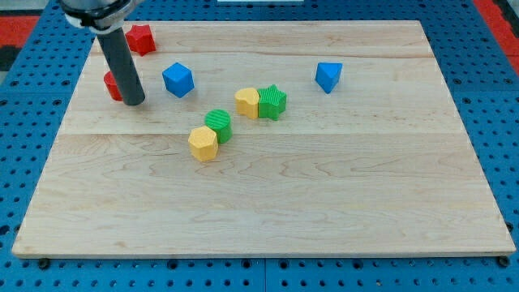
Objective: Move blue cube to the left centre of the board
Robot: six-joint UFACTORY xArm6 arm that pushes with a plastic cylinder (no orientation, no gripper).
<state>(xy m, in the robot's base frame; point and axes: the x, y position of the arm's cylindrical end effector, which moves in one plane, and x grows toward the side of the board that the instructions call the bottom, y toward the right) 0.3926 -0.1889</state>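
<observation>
Pale wooden board [268, 203] on a blue perforated bench, seen in the single camera view. No claw is fitted, so nothing is held; my tip [135, 103], the end of a dark rod, rests on the board's upper left. It hides part of a red block [111, 84], shape unclear. The blue plastic cube [178, 79] lies just to the view's right of my tip, apart from it. I judge the tip is on the wrong side for a leftward push.

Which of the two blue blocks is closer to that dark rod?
The blue cube, just right of my tip; the other blue block sits far toward the view's right.
</observation>
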